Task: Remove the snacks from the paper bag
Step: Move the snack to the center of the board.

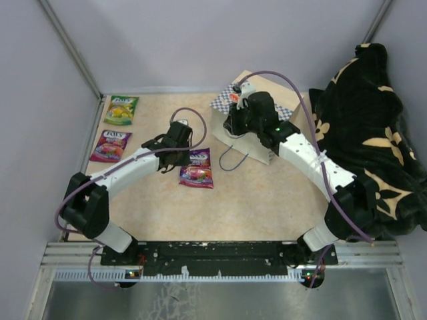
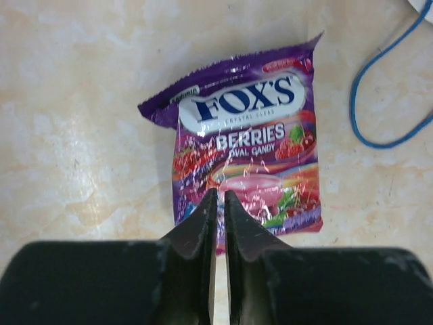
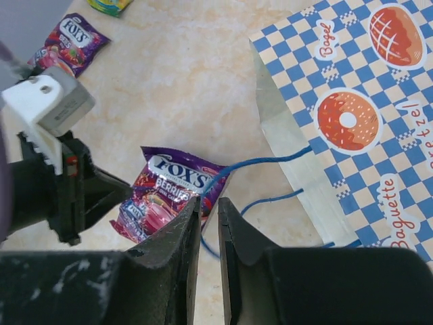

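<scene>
— So, which way from the tools?
— Paper bag (image 3: 352,169) just beside the right gripper (image 3: 208,201), off to one side of its fingertips. Left gripper (image 2: 218,193) well short of the bag, hovering over the near edge of the purple berries packet (image 2: 247,149). Nearer on the right by far, then.
— Jaws?
— Parted by a thin slit on either side, pinching nothing.
— Lie of the packet?
— Flat on the table (image 2: 81,135), long axis running straight away from the left fingertips.
— And the bag's mouth?
— Seemingly turned toward the left arm, going by the blue cord handles (image 3: 267,162) trailing from that edge toward the packet. Plain in the right wrist view, checkered face up. Largely masked by the arm from above. No seeing inside from anywhere.
— Anything else out?
— From above and in the right wrist view: a second purple packet (image 1: 111,145) and a green packet (image 1: 121,110), flat by the left wall.
</scene>
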Motion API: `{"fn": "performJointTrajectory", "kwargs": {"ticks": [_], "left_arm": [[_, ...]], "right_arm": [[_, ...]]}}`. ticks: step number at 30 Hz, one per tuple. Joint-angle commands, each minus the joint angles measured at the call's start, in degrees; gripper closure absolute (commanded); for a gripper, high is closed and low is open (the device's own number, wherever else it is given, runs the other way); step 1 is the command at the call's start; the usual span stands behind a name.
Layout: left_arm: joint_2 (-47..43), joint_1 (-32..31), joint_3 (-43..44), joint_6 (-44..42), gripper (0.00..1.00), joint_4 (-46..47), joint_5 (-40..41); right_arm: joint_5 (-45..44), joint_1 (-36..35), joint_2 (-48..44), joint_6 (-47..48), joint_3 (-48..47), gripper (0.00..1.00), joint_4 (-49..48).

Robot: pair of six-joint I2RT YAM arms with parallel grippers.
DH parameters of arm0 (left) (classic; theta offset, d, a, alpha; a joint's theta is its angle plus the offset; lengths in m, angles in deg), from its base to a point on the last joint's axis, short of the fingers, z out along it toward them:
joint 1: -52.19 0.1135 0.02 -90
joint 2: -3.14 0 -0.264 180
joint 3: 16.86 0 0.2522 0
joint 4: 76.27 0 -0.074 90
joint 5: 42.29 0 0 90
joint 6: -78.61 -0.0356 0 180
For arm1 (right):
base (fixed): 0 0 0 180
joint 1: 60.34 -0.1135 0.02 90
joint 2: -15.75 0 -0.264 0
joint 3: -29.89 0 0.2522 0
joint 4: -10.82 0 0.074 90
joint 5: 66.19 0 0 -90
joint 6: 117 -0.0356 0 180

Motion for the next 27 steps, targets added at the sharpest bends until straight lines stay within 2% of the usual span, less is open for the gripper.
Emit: {"fn": "performJointTrajectory", "kwargs": {"ticks": [1, 5, 10, 14, 18, 21, 23, 25, 27], "left_arm": [[4.87, -0.1, -0.08, 1.33, 0.88, 7.47, 3.78], [10.61, -0.09, 0.89, 1.62, 0.9, 10.6, 9.58], [16.64, -0.08, -0.99, 5.04, 1.0, 11.98, 6.92], [16.19, -0.39, -6.82, 7.3, 1.0, 13.62, 4.92], [12.18, -1.18, -6.73, 6.13, 1.0, 9.87, 9.01], [8.16, -2.31, -3.89, 4.1, 0.85, 6.88, 10.57], [5.78, -4.35, -2.14, 2.12, 0.71, 6.12, 11.38], [4.09, -6.69, -0.54, 1.07, 0.54, 5.24, 12.25], [3.98, -9.08, 0.94, 0.81, 0.43, 3.92, 12.42]], "right_arm": [[1.79, 0.77, -4.15, 0.67, 0.53, 0.82, -2.65], [3.46, 0.76, -5.61, -0.02, 2.45, 0.82, -2.72], [3.34, 0.9, -7.48, -0.14, 4.61, 0.82, -2.88], [3.13, 0.86, -8.34, -0.15, 5.24, 0.82, -2.88], [3.73, 0.88, -8.29, -0.29, 4.9, 0.82, -3.08], [4.16, 0.86, -8.25, -0.57, 4.41, 0.78, -3.07], [3.95, 0.86, -8.47, -0.58, 4.13, 0.67, -2.91], [3.39, 0.86, -8.85, -0.58, 3.9, 0.41, -2.66], [2.53, 0.86, -9.56, -0.83, 3.85, 0.19, -2.64]]}}
